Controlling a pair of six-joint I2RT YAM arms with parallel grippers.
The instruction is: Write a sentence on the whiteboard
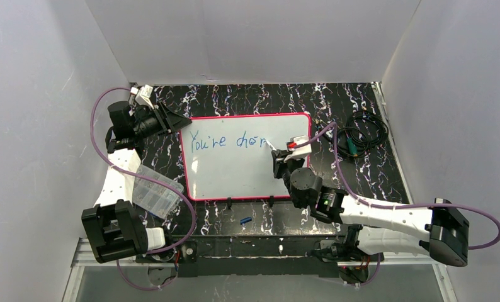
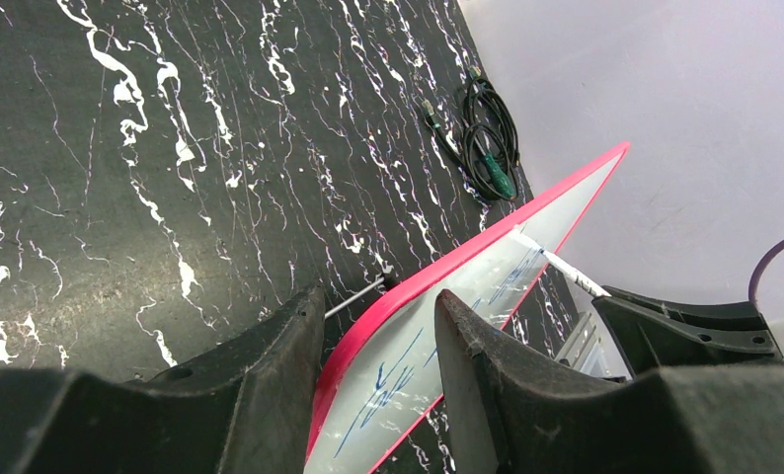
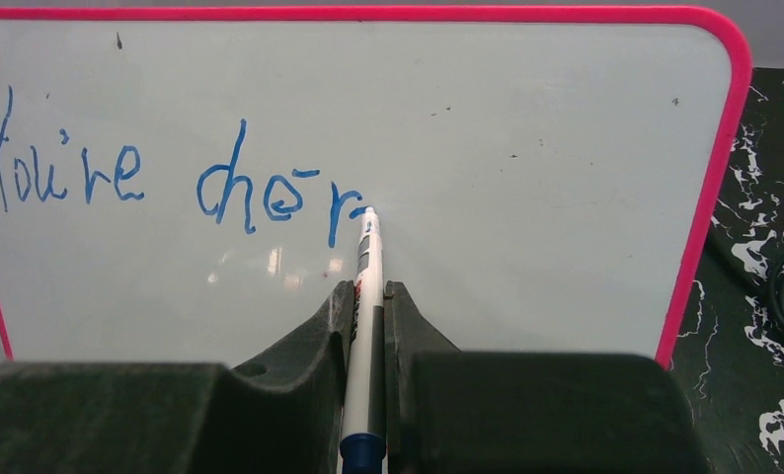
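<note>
The whiteboard (image 1: 235, 179), glossy white with a pink-red frame, stands propped up in the middle of the black marbled table. The sentence (image 1: 232, 141) is blue handwriting on its top line and reads "You're cher" (image 3: 171, 183). My right gripper (image 3: 368, 288) is shut on a white marker (image 3: 368, 259) with its tip touching the board at the end of the "r". In the top view this gripper (image 1: 278, 157) is over the board's right part. My left gripper (image 2: 378, 296) straddles the board's top-left edge (image 2: 368, 321), fingers apart; in the top view it (image 1: 183, 123) is at that corner.
A small clear plastic box (image 1: 154, 190) sits left of the board by the left arm. A coiled black cable (image 1: 364, 133) lies at the back right. A small blue cap (image 1: 245, 220) lies near the front edge. White walls enclose the table on three sides.
</note>
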